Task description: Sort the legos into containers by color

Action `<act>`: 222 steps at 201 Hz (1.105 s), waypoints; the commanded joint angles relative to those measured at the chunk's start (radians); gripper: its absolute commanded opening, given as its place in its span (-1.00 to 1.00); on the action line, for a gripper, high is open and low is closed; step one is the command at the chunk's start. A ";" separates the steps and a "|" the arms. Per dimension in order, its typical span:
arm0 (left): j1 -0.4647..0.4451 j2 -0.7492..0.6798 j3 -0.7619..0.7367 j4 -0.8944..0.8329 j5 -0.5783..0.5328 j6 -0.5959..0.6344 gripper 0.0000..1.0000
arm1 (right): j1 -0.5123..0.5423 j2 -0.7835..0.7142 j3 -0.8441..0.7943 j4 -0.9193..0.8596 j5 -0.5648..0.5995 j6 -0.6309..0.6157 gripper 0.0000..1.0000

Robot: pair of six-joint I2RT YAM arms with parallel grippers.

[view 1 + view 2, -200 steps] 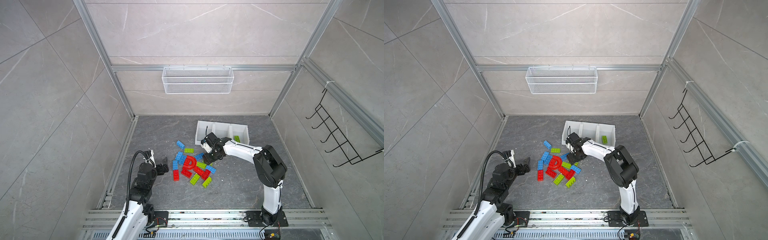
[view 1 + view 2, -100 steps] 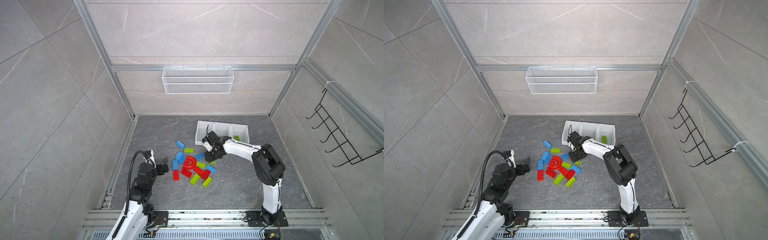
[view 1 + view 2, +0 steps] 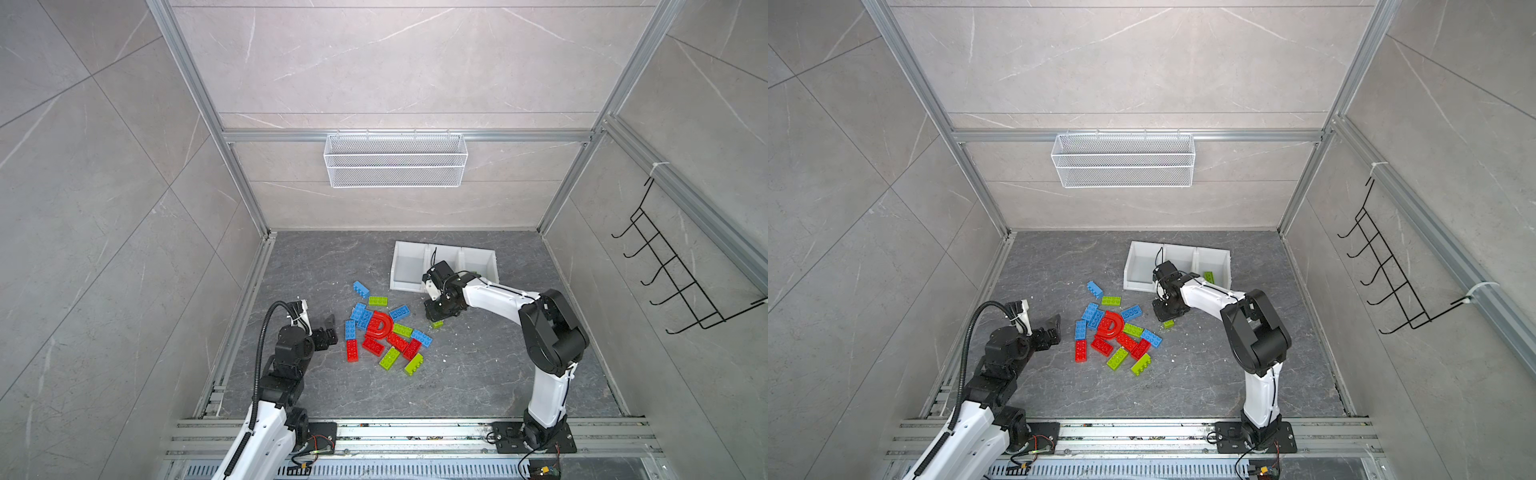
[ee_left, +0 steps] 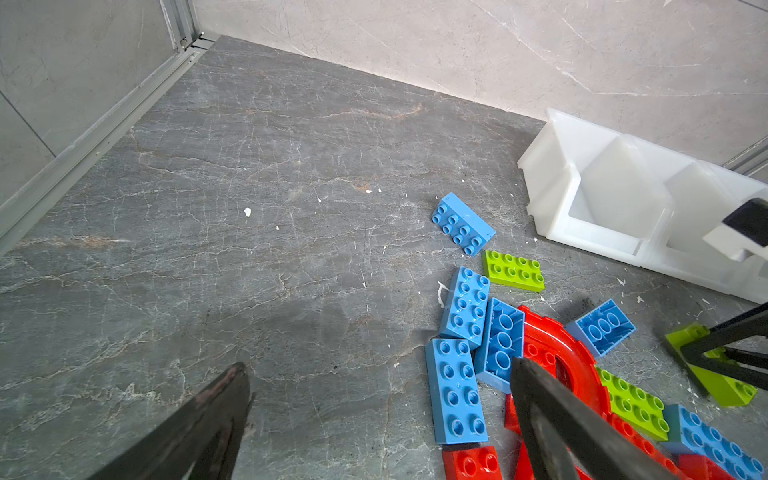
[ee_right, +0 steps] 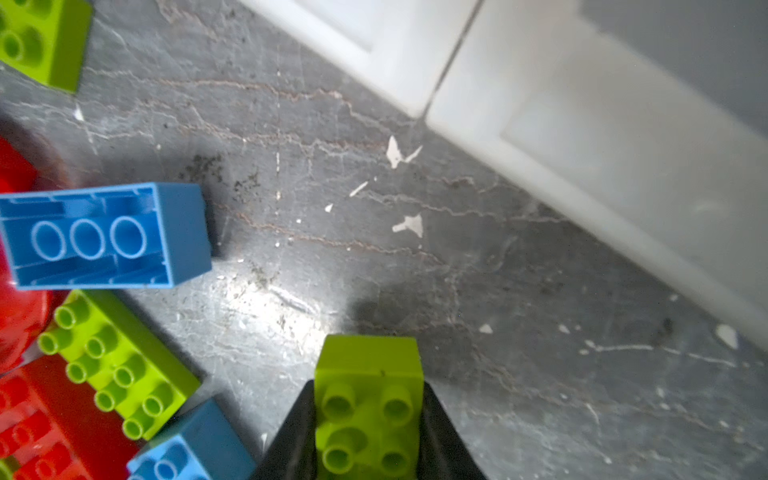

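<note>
Right jaws: clamped on a lime green brick, with black fingers on its two long sides. Studs face the wrist cam and the free end pokes out past the tips. Right arm reaches in low from the right.

In both top views the held brick is just in front of the containers, below the middle bin's lip and off the right edge of the pile. Can't tell if it's touching the desk or just clear. In the left wrist view it looks tilted.

Left jaws: wide open, nothing between them. Left arm sits low at the pile's left with the jaws pointing at it. Nearest piece is a blue brick.

Containers: three white bins joined in a row, toward the back wall, right of centre. One green brick lies in the rightmost bin.

Rest of the legos are loose on the desk:
- The red D-shaped arch is mid-pile, lying over other bricks.
- An upturned blue brick, hollow side up, is just beside the arch on the bin side.
- A lone blue brick is at the back, with a flat green brick just beside it.
- A red brick is at front left.
- Two lime green ones, the front green pair, are at the front edge.

Wire mesh basket is on the back wall, black hook rack on the right wall.
</note>
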 commanded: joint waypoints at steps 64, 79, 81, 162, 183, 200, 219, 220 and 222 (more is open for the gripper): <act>0.001 -0.014 0.019 0.016 -0.014 -0.009 0.99 | -0.300 -0.228 -0.026 0.071 -0.106 0.057 -0.54; 0.000 -0.023 0.017 0.014 -0.016 -0.008 0.99 | -0.351 -0.225 -0.008 0.082 -0.115 0.074 -0.54; 0.001 -0.024 0.017 0.014 -0.017 -0.009 0.99 | -0.358 -0.224 -0.006 0.085 -0.115 0.076 -0.54; 0.000 -0.014 0.019 0.020 0.001 -0.003 0.99 | -0.470 -0.055 0.169 0.132 -0.097 0.118 -0.54; 0.001 -0.003 0.023 0.022 0.003 -0.002 0.99 | -0.471 -0.022 0.196 0.130 -0.091 0.119 -0.53; 0.001 -0.005 0.024 0.021 -0.001 -0.003 0.99 | -0.472 -0.008 0.201 0.133 -0.089 0.119 -0.46; 0.001 -0.009 0.020 0.020 0.000 -0.003 0.99 | -0.473 -0.002 0.200 0.131 -0.075 0.115 -0.21; 0.000 -0.009 0.020 0.021 -0.001 -0.003 0.99 | -0.473 -0.002 0.200 0.131 -0.075 0.114 -0.20; 0.000 -0.010 0.021 0.019 -0.001 -0.004 0.99 | -0.472 -0.001 0.200 0.131 -0.074 0.112 -0.18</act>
